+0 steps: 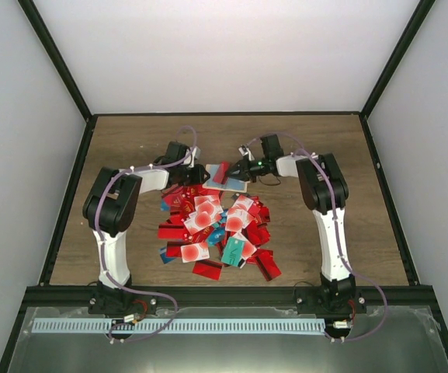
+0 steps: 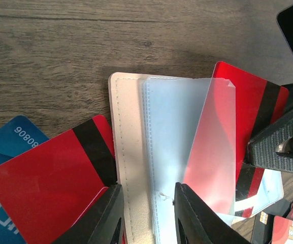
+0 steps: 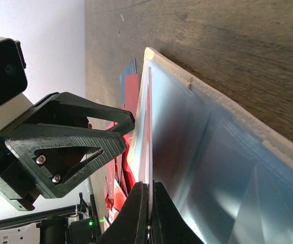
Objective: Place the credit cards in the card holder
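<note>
The card holder [image 2: 128, 152] lies flat on the wood, tan with a stitched edge and clear plastic sleeves. My left gripper [image 2: 147, 189] stands over its near end, jaws apart, one finger on either side of the stitched edge. My right gripper [image 3: 149, 203] is shut on a red credit card [image 2: 250, 109] with a black stripe. That card's leading part sits under a lifted clear sleeve flap [image 2: 212, 147]. In the right wrist view the card [image 3: 149, 127] shows edge-on against the holder [image 3: 212, 152]. From above, both grippers [image 1: 200, 175] [image 1: 234, 172] meet at the holder [image 1: 235, 185].
A heap of several credit cards [image 1: 216, 229], mostly red with some white and teal ones, lies between the arms, nearer their bases than the holder. A red card [image 2: 50, 178] and a blue card [image 2: 14, 140] lie just left of the holder. Walls close in the table's sides and back.
</note>
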Motion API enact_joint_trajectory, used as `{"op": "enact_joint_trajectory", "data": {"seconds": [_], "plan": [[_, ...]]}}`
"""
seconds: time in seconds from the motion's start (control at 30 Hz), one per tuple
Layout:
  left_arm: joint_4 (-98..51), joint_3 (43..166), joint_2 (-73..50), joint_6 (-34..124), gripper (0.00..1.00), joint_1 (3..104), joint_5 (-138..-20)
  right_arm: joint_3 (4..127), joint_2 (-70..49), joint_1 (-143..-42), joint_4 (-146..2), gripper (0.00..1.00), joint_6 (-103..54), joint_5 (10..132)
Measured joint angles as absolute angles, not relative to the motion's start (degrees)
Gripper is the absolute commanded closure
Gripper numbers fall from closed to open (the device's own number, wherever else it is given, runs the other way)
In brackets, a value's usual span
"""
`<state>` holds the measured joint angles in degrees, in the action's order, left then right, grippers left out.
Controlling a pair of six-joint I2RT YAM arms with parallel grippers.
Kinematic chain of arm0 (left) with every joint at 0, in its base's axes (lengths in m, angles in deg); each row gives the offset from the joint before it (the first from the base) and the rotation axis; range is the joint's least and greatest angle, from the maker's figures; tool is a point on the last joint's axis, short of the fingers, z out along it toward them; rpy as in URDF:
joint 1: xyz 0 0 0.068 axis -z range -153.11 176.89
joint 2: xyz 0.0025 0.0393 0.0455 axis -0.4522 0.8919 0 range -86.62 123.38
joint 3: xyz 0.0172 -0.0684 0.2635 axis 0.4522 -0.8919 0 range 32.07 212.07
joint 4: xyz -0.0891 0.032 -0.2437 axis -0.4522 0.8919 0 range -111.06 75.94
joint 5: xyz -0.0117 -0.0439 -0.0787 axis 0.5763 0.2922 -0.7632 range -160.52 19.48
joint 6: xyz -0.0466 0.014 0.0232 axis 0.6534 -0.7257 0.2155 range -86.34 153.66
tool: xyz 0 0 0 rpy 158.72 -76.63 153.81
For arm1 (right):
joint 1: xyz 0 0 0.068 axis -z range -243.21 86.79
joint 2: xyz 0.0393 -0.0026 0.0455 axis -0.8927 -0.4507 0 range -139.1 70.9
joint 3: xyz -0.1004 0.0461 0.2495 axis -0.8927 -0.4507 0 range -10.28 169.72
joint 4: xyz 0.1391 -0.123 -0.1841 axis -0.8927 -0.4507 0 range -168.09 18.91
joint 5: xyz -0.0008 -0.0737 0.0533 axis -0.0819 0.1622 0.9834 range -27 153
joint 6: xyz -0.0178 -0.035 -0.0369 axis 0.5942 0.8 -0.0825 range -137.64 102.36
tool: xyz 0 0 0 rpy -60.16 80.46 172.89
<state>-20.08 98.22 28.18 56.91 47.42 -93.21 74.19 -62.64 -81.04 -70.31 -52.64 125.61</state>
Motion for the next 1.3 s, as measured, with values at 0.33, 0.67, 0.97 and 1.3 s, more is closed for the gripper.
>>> {"op": "enact_joint_trajectory", "data": {"seconds": [0.33,0.67,0.97,1.3], "plan": [[-18.5,99.2,28.5,55.4,0.72,47.4,-93.9,79.6,-64.8,-81.2,-78.7,0.99,-47.6,126.8],[-18.0,99.2,28.5,54.2,0.72,47.4,-94.4,86.2,-68.0,-81.7,-87.8,0.99,-41.1,127.9],[-16.6,99.7,28.5,52.2,0.73,47.2,-95.3,91.4,-70.5,-81.7,-97.3,0.99,-32.4,128.9],[-15.2,100.2,28.5,49.5,0.73,47.1,-96.7,94.8,-71.9,-81.8,-103.3,0.83,-28.8,128.8]]}}
